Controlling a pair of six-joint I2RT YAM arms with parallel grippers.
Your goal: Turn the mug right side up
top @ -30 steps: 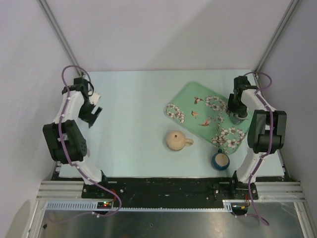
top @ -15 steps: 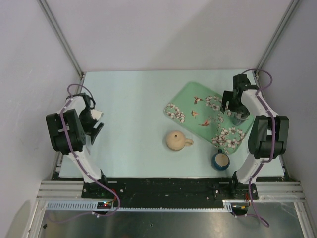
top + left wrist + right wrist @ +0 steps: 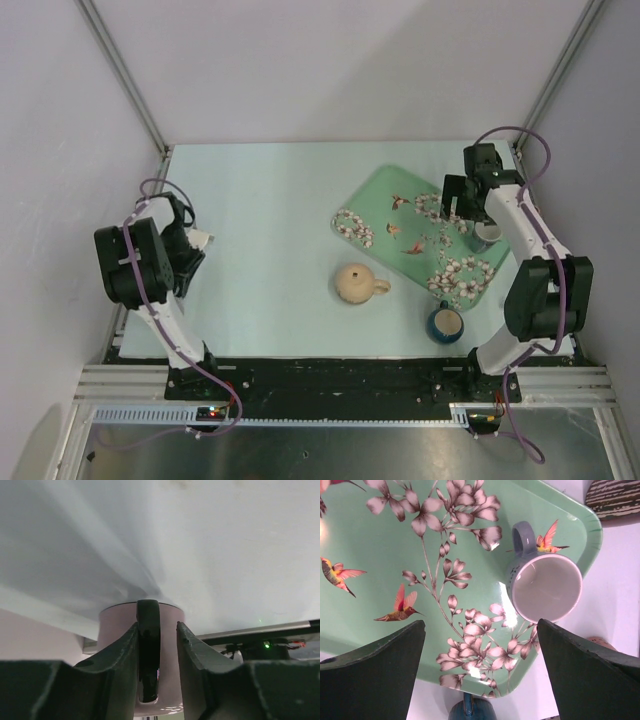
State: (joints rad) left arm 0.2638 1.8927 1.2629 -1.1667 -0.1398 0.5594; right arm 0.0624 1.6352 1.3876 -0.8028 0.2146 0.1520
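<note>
The tan teapot [image 3: 355, 283] stands on the table's middle, its small handle pointing right; no gripper is near it. My left gripper [image 3: 190, 248] is at the table's left edge. In the left wrist view its jaws [image 3: 157, 626] stand narrowly open astride the dark handle [image 3: 148, 650] of a mauve mug [image 3: 117, 625]. The left finger touches the handle and a gap shows at the right finger. My right gripper [image 3: 458, 200] hangs wide open [image 3: 481, 630] over the tray, holding nothing.
A green flowered tray [image 3: 380, 195] [image 3: 370, 540] lies at the right. A grey-blue mug [image 3: 487, 236] [image 3: 545, 582] stands upright on its corner. A dark blue mug [image 3: 446, 323] [image 3: 470, 712] stands on the table just off the tray's near corner.
The left arm has come down and forward along the left edge and its jaws have narrowed round the dark handle. The right gripper has opened, let go of the grey-blue mug and moved off it.
</note>
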